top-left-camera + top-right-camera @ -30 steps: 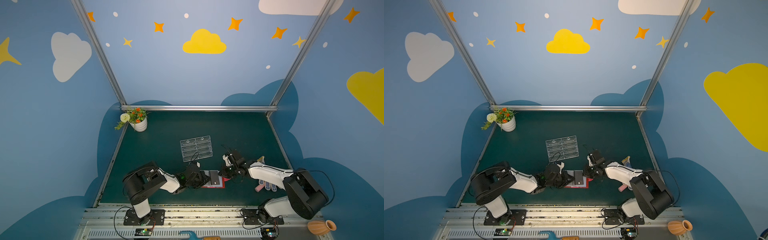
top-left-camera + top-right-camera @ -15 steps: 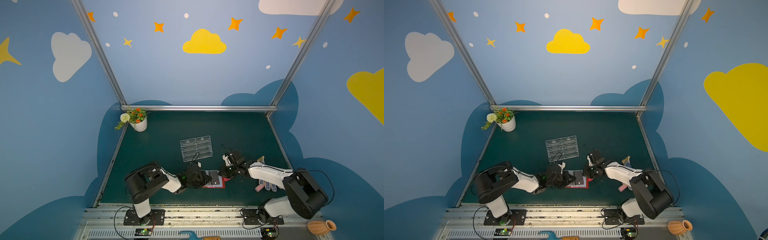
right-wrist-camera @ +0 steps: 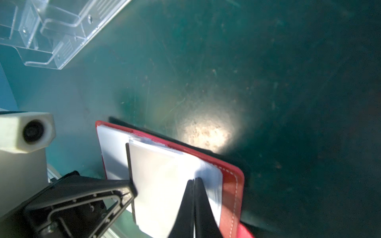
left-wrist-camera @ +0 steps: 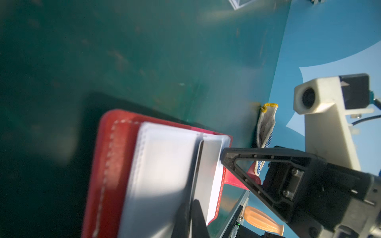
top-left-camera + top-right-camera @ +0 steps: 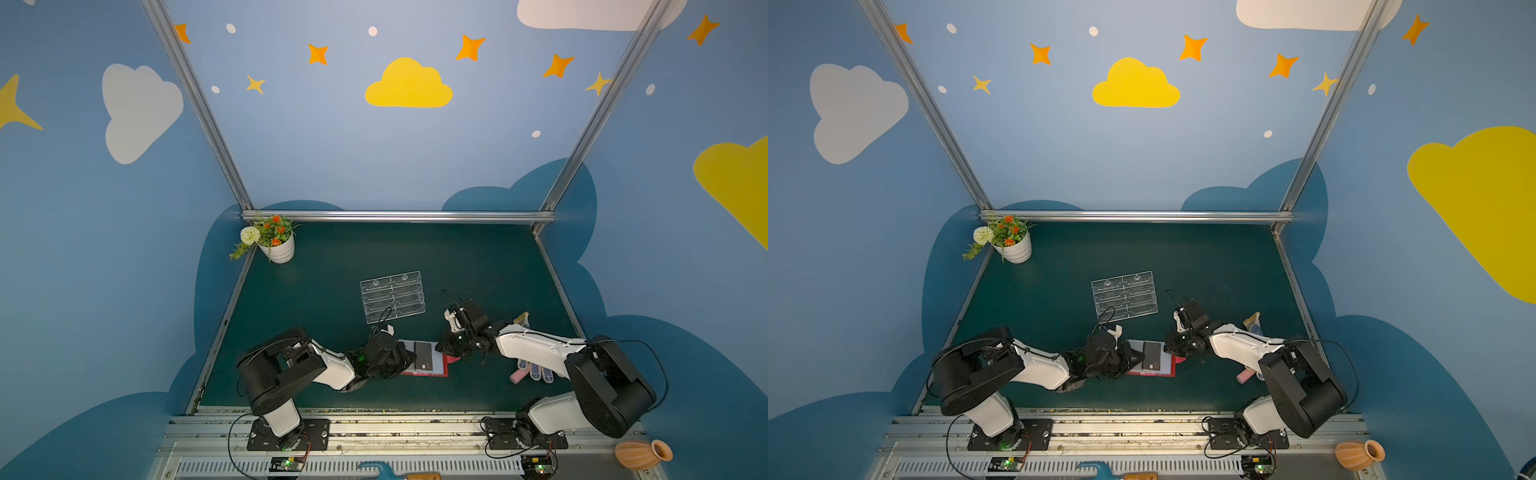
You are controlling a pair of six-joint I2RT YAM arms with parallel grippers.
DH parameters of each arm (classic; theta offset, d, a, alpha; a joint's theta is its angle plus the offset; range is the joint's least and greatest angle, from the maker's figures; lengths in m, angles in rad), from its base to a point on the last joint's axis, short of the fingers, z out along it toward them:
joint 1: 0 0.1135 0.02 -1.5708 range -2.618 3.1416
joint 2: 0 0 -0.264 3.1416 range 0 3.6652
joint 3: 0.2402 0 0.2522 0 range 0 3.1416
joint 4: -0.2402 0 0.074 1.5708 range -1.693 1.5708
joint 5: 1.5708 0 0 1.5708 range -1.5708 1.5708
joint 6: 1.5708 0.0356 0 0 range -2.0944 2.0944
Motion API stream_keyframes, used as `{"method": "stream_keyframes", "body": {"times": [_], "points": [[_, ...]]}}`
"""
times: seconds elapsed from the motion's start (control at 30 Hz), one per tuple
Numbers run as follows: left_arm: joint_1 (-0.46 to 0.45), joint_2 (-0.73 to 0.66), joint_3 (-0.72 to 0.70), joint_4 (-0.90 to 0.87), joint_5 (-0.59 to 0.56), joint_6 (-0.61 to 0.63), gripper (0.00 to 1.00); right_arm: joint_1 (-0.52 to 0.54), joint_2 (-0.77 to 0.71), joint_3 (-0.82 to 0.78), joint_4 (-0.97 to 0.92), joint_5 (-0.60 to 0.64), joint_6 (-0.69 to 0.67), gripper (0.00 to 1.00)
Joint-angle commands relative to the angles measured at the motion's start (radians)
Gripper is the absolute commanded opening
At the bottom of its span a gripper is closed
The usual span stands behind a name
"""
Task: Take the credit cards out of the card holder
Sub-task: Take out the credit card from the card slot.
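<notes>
Green table (image 5: 478,257) carries clear acrylic stand (image 5: 392,296) at mid-table, behind work area. Red card holder (image 5: 444,368) lies open and flat near front edge, between both grippers, sleeve pages (image 3: 115,156) facing up. One dark credit card (image 5: 423,355) rests on pages, seen in both top views. At holder's left edge, left gripper (image 5: 409,358) has fingers closed together, tips at card's edge — pinch on card or sleeve not discernible. At right edge, beside pink snap tab (image 5: 454,360), right gripper (image 3: 194,181) has fingers closed tight, tips on top sleeve page.
</notes>
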Motion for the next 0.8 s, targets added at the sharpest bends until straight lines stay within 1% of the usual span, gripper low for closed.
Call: {"method": "stream_keyframes", "body": {"times": [0.0, 0.33, 0.63, 0.77], "points": [[0.014, 0.003, -0.033, -0.123, -0.043, 0.002, 0.04, 0.001, 0.028, -0.028, -0.064, 0.036, -0.005, 0.00], [0.015, -0.073, -0.068, -0.124, -0.060, 0.018, 0.04, 0.000, 0.006, -0.017, -0.087, 0.053, -0.017, 0.00], [0.014, -0.193, -0.092, -0.205, -0.103, 0.045, 0.04, 0.000, -0.023, -0.004, -0.101, 0.052, -0.031, 0.00], [0.011, -0.184, -0.058, -0.205, -0.067, 0.071, 0.04, -0.001, -0.051, 0.012, -0.114, 0.049, -0.039, 0.00]]}}
